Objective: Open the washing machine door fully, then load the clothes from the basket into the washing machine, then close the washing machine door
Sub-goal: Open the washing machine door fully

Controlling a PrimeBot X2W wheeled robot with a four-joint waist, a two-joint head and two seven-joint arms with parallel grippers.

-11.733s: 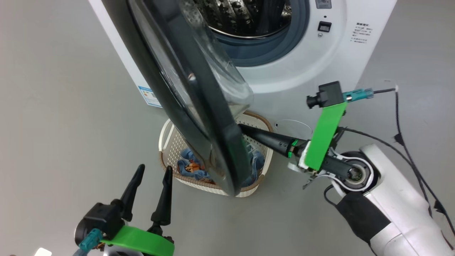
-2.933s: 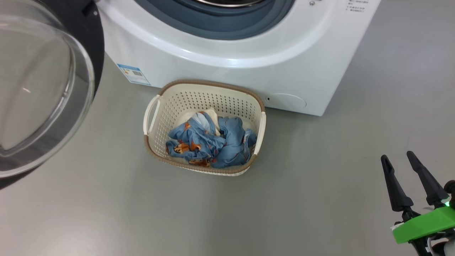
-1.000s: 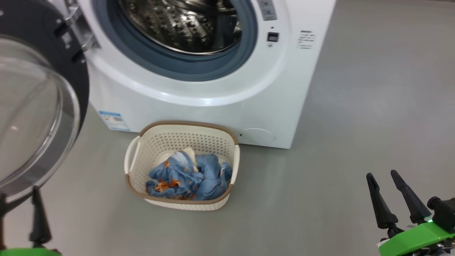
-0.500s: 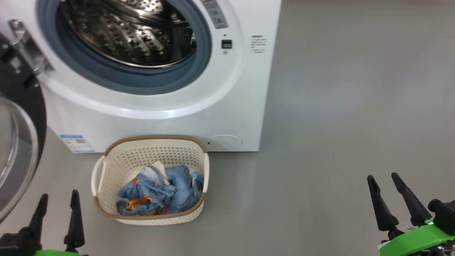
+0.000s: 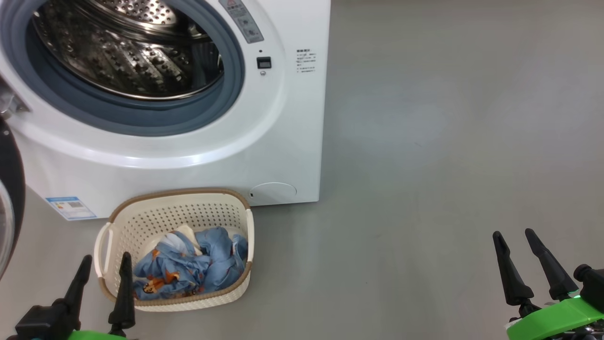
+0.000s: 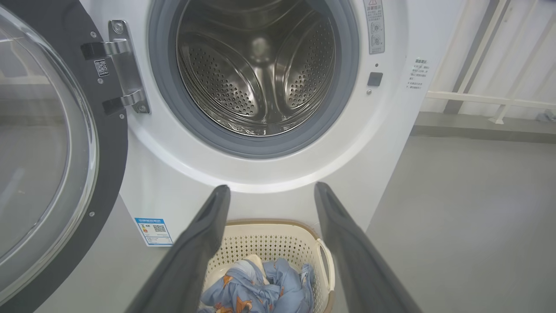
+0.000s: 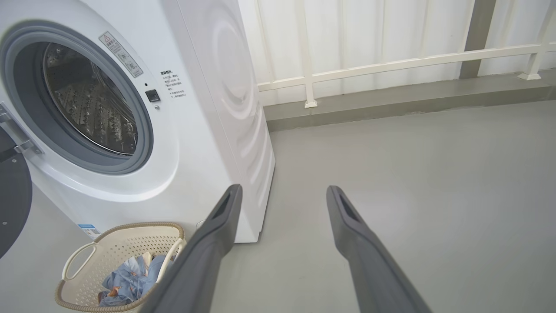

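Note:
The white washing machine [image 5: 283, 118] stands with its steel drum [image 5: 122, 52] exposed. Its black-rimmed glass door [image 6: 52, 143] is swung wide to the left; a sliver of the door [image 5: 7, 208] shows at the head view's left edge. The cream basket [image 5: 155, 215] sits on the floor before the machine, holding the light blue clothes [image 5: 188, 267] with orange prints. My left gripper [image 5: 104, 262] is open at the basket's near left corner, holding nothing. My right gripper [image 5: 513, 235] is open and empty over bare floor, far right of the basket.
Grey floor [image 5: 424, 165] spreads to the right of the machine. A white railing [image 7: 391, 65] and a low grey kerb [image 7: 391, 104] run along the wall behind.
The head camera has turned right, so machine, basket and door slid left in its view. The left gripper now shows further in at the lower left. The left gripper stays open; the right one has opened.

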